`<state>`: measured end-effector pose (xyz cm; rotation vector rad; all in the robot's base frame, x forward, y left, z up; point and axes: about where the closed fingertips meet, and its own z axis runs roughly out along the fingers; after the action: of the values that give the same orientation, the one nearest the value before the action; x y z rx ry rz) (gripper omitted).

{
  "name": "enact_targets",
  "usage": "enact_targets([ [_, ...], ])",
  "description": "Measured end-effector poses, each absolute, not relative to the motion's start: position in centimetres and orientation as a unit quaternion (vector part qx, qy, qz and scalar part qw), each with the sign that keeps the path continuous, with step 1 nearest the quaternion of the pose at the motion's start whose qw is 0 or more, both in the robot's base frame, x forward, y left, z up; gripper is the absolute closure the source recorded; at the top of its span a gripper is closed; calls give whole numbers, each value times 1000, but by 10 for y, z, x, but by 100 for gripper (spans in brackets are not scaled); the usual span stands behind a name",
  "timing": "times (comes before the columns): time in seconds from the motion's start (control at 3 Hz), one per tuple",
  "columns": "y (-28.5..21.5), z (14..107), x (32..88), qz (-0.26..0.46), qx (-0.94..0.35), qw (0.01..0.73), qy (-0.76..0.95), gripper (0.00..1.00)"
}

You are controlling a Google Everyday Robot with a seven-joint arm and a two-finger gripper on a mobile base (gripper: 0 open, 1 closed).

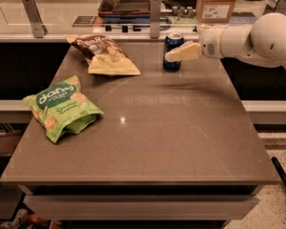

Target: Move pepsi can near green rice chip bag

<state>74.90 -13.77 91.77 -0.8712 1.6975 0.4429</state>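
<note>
Camera view, pepsi can (172, 39) upright, long axis vertical, claw (171, 55) at its side

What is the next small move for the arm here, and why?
Probably take hold of the can. The gripper is right at the side of the upright can, near the back of the table, while the green bag lies far away on the left side, so a firm hold should come before any carrying.

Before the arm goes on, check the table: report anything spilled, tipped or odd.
Nothing stands out. The pepsi can stands upright near the table's far edge, the gripper at it; the green rice chip bag and brown snack bag lie apart, nothing spilled.
</note>
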Motion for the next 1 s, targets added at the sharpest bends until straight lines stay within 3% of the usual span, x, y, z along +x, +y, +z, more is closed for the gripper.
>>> enact_targets([
  [0.33, -124, 907, 761, 212, -366, 558, 714, 0],
  [1.0, -113, 899, 768, 228, -365, 557, 710, 41],
])
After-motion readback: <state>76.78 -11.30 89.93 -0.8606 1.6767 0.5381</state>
